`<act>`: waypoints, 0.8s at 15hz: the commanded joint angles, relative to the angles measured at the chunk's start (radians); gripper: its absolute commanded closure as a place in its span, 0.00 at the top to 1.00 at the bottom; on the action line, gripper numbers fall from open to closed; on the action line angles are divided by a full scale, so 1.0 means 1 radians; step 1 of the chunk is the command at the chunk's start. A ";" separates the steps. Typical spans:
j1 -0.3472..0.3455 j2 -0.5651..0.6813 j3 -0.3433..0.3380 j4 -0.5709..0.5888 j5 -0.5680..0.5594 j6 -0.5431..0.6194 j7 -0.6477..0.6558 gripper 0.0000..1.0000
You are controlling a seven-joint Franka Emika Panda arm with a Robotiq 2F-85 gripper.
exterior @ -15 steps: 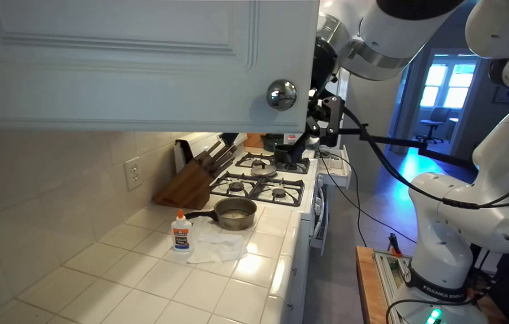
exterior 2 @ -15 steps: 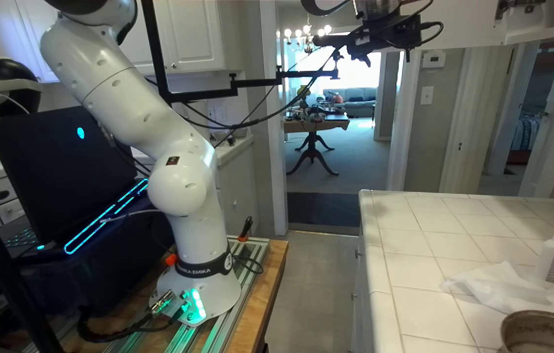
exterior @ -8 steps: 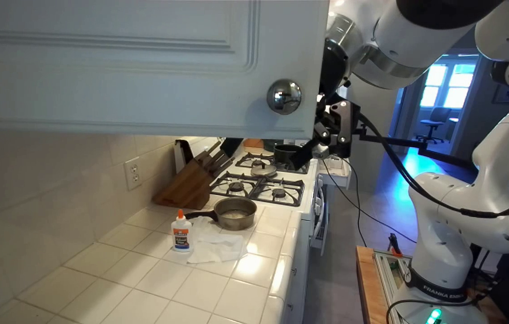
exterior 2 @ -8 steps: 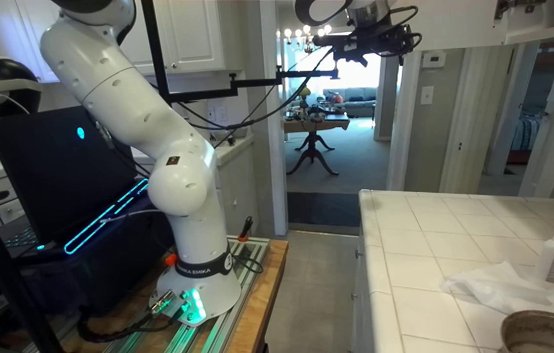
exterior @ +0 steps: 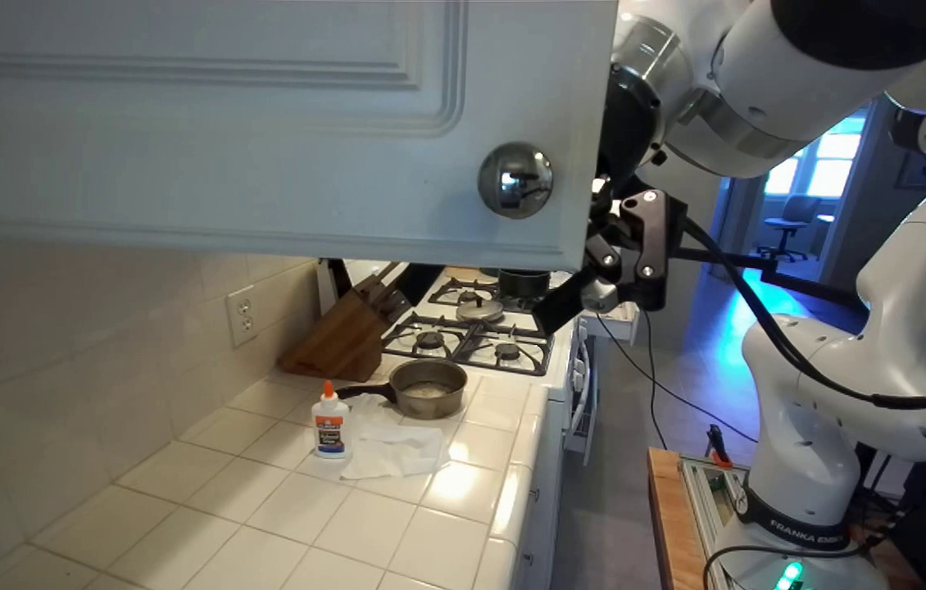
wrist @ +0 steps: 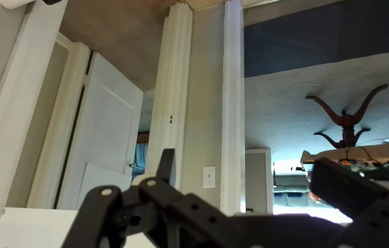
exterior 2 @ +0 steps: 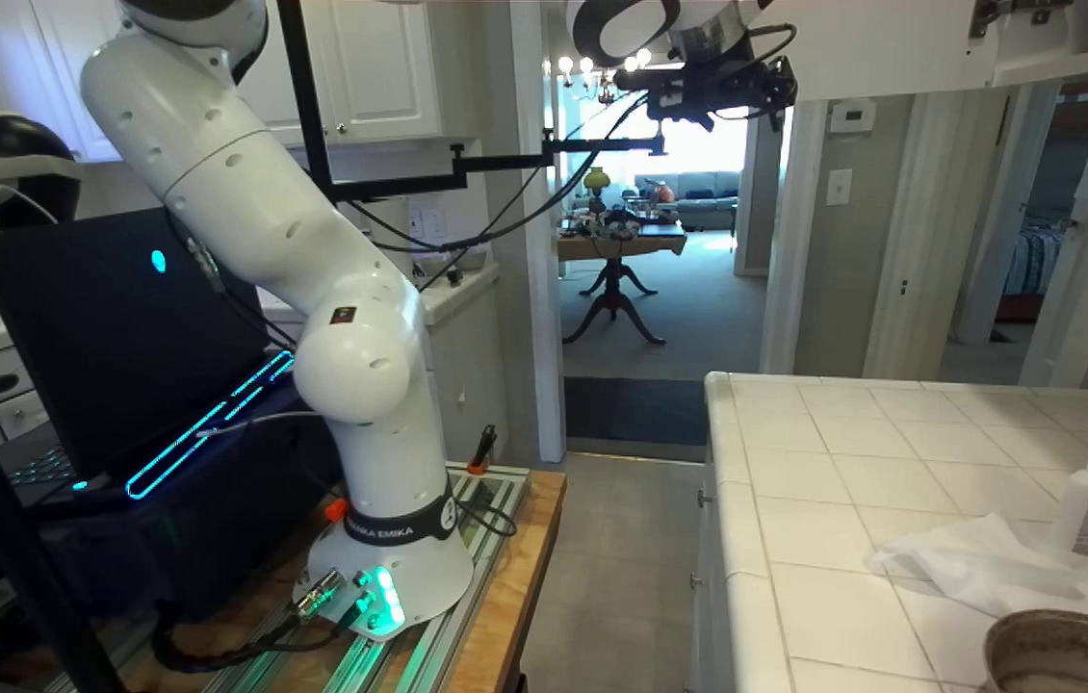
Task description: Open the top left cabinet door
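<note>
The top left cabinet door (exterior: 250,156) is large and white with a moulded panel and a round silver knob (exterior: 515,180). It stands partly open, and its inner face (exterior 2: 876,58) with the hinge shows in an exterior view. My gripper (exterior: 479,307) is behind the door's free edge, which hides part of it. The fingers reach below the door's bottom edge. In an exterior view the gripper (exterior 2: 739,120) is at the inner side of the door. In the wrist view the gripper's (wrist: 244,160) fingers are wide apart with nothing between them. I cannot tell whether it touches the door.
On the tiled counter (exterior: 258,524) stand a glue bottle (exterior: 330,426), a paper towel (exterior: 397,451), a pot (exterior: 428,392) and a knife block (exterior: 340,336). The stove (exterior: 512,385) is beyond. A black bar (exterior 2: 505,164) with cables extends near the arm.
The door has swung further open, its free edge and knob nearer in an exterior view. My gripper has moved along with it, away from the cabinet. The fingers stay apart.
</note>
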 commanded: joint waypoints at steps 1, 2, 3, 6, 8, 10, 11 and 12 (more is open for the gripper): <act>-0.020 0.087 -0.008 0.086 -0.029 0.119 0.087 1.00; -0.021 0.086 -0.008 0.085 -0.036 0.119 0.102 1.00; -0.022 0.082 -0.007 0.083 -0.046 0.118 0.118 1.00; -0.023 0.077 -0.009 0.080 -0.071 0.117 0.155 1.00; -0.019 0.077 -0.007 0.077 -0.086 0.125 0.175 1.00; -0.016 0.085 -0.006 0.085 -0.104 0.131 0.197 1.00; -0.015 0.089 -0.005 0.088 -0.112 0.134 0.208 1.00; -0.013 0.091 -0.005 0.090 -0.119 0.137 0.217 1.00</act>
